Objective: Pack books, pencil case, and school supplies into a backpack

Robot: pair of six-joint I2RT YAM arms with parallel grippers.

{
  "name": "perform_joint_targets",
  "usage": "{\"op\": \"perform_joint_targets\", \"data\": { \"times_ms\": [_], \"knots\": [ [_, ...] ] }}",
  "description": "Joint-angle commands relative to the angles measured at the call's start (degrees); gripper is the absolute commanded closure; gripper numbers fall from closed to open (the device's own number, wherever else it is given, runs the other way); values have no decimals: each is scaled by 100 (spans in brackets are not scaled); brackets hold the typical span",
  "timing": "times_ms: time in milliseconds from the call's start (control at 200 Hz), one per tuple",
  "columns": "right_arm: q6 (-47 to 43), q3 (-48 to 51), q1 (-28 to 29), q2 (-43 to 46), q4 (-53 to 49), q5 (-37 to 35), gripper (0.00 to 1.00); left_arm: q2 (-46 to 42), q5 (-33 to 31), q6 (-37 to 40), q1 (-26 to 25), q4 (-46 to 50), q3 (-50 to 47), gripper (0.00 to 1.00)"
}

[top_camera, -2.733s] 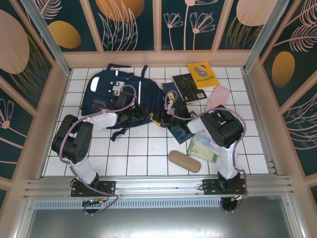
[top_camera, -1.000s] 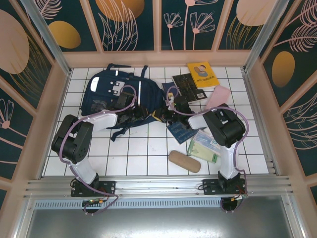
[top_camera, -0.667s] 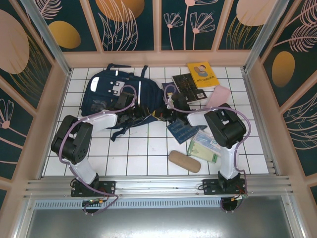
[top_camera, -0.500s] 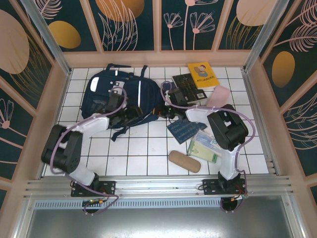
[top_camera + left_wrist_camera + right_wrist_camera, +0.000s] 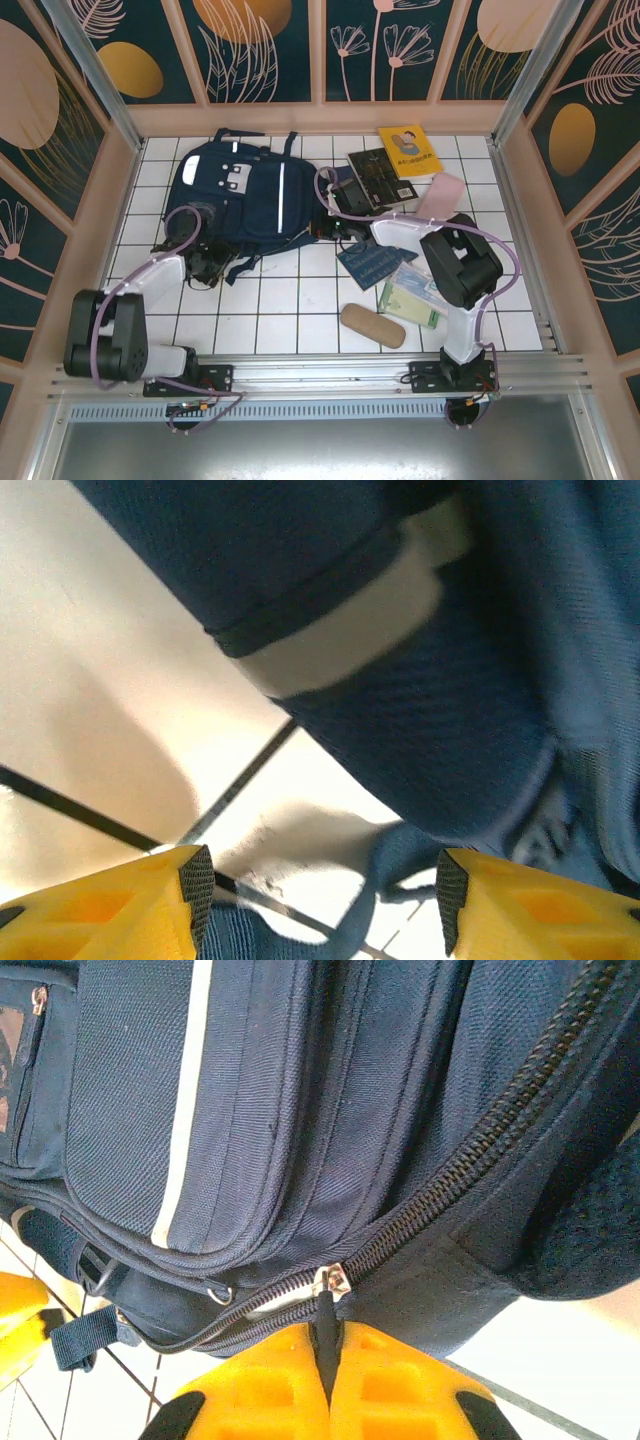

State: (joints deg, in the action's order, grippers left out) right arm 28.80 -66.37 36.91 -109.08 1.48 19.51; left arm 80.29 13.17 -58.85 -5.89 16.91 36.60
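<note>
The left gripper point(image 5: 205, 262) has spread its fingers and pulled back from the backpack's point(image 5: 245, 195) right side to its near-left corner, toward the table's point(image 5: 300, 300) left edge, while the right gripper point(image 5: 325, 222) has stayed about where it was, pinching the zipper pull point(image 5: 330, 1285).

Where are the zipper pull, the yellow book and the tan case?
zipper pull point(image 5: 326, 1318), right wrist view, on its dark tab.
yellow book point(image 5: 410, 151), top view, middle of its cover.
tan case point(image 5: 372, 325), top view, middle of its body.

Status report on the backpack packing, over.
Right gripper shut on zipper pull. Left gripper open, empty, beside backpack. Books on table, unpacked.
</note>
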Motion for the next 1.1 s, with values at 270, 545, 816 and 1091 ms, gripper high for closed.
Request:
{"op": "perform_joint_targets", "data": {
  "times_ms": [270, 545, 816, 1091],
  "knots": [
    [8, 400, 581, 289, 138, 135, 100, 1116, -382, -166, 140, -439, 903, 43],
    [-36, 156, 1170, 70, 245, 475, 100, 1749, -1035, 430, 331, 92, 2308, 38],
    [82, -963, 1266, -545, -138, 506, 100, 1089, -934, 233, 392, 940, 2436, 29],
    [452, -1393, 1266, -816, 68, 626, 100, 213, 624, -902, 372, 71, 435, 29]
  ]
}}
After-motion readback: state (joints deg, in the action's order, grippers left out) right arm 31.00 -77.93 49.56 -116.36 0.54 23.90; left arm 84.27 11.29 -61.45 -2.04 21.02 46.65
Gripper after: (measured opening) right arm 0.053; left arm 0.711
